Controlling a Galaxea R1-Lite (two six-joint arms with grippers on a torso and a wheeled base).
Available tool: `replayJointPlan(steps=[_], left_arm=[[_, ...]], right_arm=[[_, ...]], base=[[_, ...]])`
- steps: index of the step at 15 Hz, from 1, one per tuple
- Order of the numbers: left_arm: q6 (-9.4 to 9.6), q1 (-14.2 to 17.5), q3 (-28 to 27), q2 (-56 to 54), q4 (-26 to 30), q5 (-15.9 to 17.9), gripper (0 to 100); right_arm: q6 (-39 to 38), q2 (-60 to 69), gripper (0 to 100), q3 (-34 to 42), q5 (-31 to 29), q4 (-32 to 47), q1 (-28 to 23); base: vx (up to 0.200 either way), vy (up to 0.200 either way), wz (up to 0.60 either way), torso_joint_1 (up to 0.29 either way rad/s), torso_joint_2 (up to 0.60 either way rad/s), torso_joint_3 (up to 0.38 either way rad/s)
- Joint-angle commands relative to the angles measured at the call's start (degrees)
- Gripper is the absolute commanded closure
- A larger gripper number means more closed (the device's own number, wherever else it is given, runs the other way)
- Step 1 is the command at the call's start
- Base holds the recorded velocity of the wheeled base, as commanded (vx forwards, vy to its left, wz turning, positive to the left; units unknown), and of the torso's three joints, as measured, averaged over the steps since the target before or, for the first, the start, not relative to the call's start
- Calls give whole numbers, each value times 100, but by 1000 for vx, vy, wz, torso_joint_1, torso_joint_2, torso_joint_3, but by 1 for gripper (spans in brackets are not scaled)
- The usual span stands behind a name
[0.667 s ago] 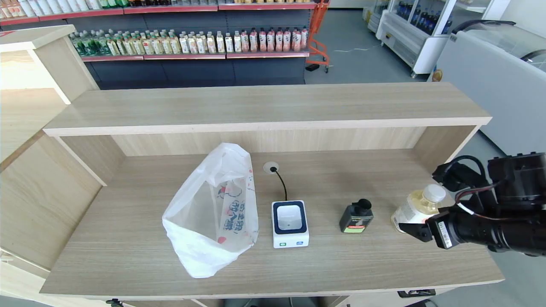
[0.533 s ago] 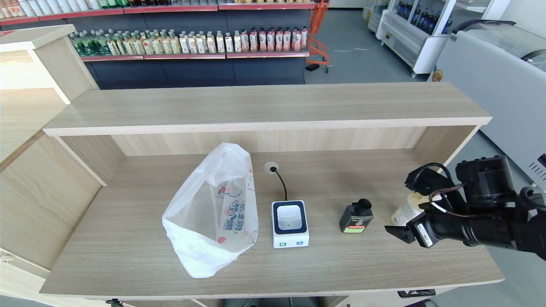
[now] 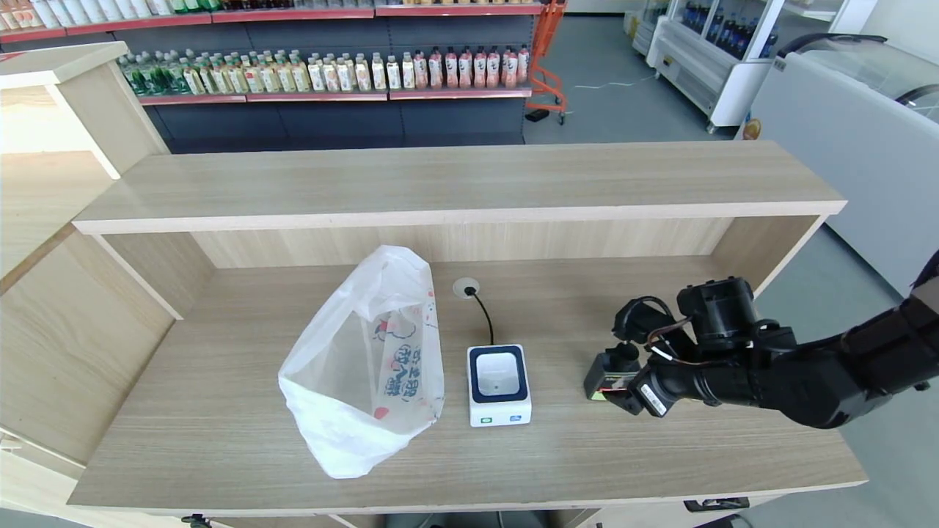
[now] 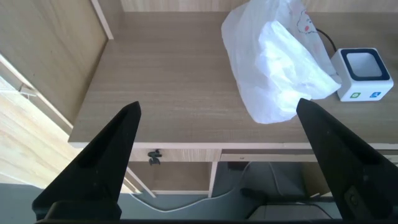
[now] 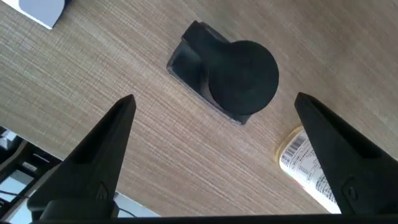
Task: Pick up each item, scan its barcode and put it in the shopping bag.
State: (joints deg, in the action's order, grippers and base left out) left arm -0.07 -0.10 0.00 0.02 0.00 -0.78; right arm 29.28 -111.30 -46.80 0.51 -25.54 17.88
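Step in hand, as judged: first pick, approach done, grasp not yet made. Right gripper [image 5: 214, 98] hangs over the black bottle [image 5: 239, 78], which stands on the bench [image 3: 220, 440] near the scanner [image 3: 499, 385], on its right. Jaws are wide open, one on each side of the bottle w/ clear gaps, holding nothing.

The clear bottle [image 5: 305, 165] sits farther right of the scanner, just past the black one. Shopping bag [image 3: 363, 367] lies just left of the scanner and looks empty, so prob. nothing bagged yet.

Left gripper [image 4: 219, 104] is well left of the scanner, out past the bag by the bench front; jaws fully apart, empty.

Next move calls for: drop lower, close on the bottle body below the round cap, lift straight, then turn the barcode side to the scanner window.

Labels:
- Black bottle: green/red label, too small to read.
- Clear bottle: white label w/ fine print.
- Bag: blue characters, red marks.
- Scanner: green + blue badges on front edge.
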Motion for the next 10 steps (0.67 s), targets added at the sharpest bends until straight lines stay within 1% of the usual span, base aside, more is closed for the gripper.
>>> replayJointPlan(steps=[1, 3, 5, 7, 8, 10], left_arm=[[-1, 1, 0, -2, 0, -1, 0], [-1, 1, 0, -2, 0, -1, 0], [-1, 1, 0, -2, 0, -1, 0], [-1, 1, 0, -2, 0, -1, 0], [-1, 1, 0, -2, 0, -1, 0], [-1, 1, 0, -2, 0, -1, 0]], right_arm=[[7, -480, 0, -330, 2, -153, 92], [7, -682, 0, -409, 10, -303, 172], [-19, -964, 0, -585, 19, -689, 216], [-10, -1069, 0, -602, 107, -760, 216], [-1, -1148, 0, -611, 274, -760, 224], [-10, -1263, 0, -655, 336, -786, 277]], base=[[0, 0, 0, 0, 0, 0], [0, 0, 0, 0, 0, 0], [0, 0, 0, 0, 0, 0], [0, 0, 0, 0, 0, 0], [0, 0, 0, 0, 0, 0], [0, 0, 0, 0, 0, 0]])
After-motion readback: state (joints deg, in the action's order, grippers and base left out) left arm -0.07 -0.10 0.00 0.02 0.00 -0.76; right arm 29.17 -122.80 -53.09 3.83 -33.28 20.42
